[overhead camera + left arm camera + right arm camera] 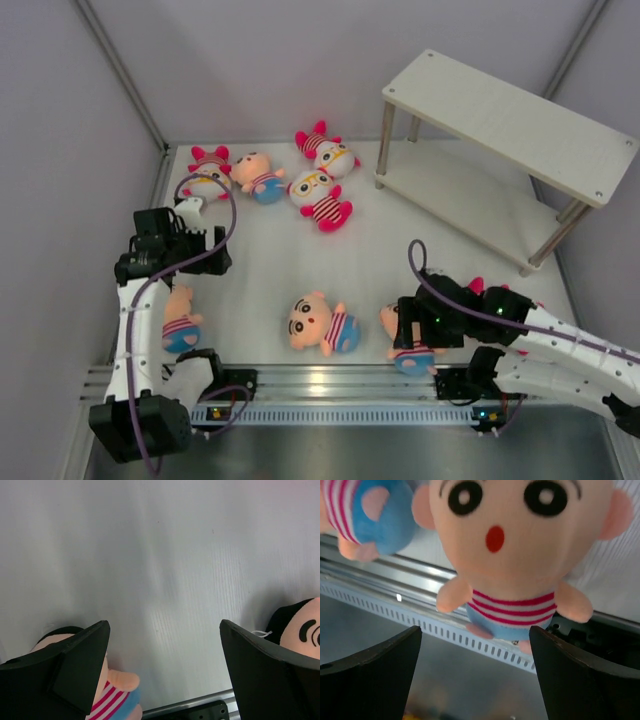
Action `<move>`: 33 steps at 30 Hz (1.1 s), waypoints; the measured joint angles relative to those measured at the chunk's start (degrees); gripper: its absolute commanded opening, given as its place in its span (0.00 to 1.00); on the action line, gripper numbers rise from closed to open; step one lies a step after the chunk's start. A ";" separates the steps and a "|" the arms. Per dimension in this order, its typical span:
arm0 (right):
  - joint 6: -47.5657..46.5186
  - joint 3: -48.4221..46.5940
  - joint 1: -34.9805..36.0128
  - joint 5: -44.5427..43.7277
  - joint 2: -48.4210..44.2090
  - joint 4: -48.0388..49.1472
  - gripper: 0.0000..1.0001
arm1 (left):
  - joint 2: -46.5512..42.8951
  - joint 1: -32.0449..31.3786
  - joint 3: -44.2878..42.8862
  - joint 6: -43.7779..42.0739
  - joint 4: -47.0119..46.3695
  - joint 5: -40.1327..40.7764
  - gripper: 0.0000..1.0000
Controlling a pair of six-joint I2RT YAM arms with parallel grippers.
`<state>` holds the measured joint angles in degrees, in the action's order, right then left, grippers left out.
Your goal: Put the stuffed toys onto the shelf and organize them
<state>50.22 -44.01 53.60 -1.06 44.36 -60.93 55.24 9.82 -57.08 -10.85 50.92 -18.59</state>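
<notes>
The shelf [505, 125] stands at the back right with both tiers bare. Three hot-pink dolls [318, 197] and one peach boy [258, 177] lie at the back left. A peach boy [180, 322] lies by my left arm and another [322, 325] at the front middle. My left gripper [200, 262] is open and empty above the table between those two, which show at the edges of the left wrist view [117, 692]. My right gripper [408, 322] is open just over a fourth peach boy [512, 555], which lies face up beyond its fingertips [395, 655]. A pink doll [476, 286] peeks from behind the right arm.
A metal rail [330, 380] runs along the table's near edge, right under the front dolls. Grey walls close in the left and back sides. A purple cable [215, 215] loops off the left arm.
</notes>
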 measured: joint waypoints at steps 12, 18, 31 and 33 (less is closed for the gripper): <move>17.49 8.11 20.28 -10.60 12.17 1.33 0.51 | -6.43 -0.07 8.66 2.43 -8.15 -1.31 0.98; 18.45 8.00 20.44 -16.48 11.54 2.27 0.16 | -6.93 -0.07 8.66 2.67 -9.46 -1.49 0.98; -8.39 -32.04 13.94 -33.57 24.15 -4.72 0.00 | -6.97 -0.07 8.68 2.89 -9.84 -1.49 0.98; -16.13 -46.58 7.50 -33.79 30.49 -5.27 0.00 | -6.97 -0.07 8.66 2.91 -9.92 -1.46 0.98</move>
<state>34.09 -90.59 61.10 -34.85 74.85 -66.19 48.27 9.76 -48.42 -7.94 40.99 -20.05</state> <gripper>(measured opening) 0.048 0.982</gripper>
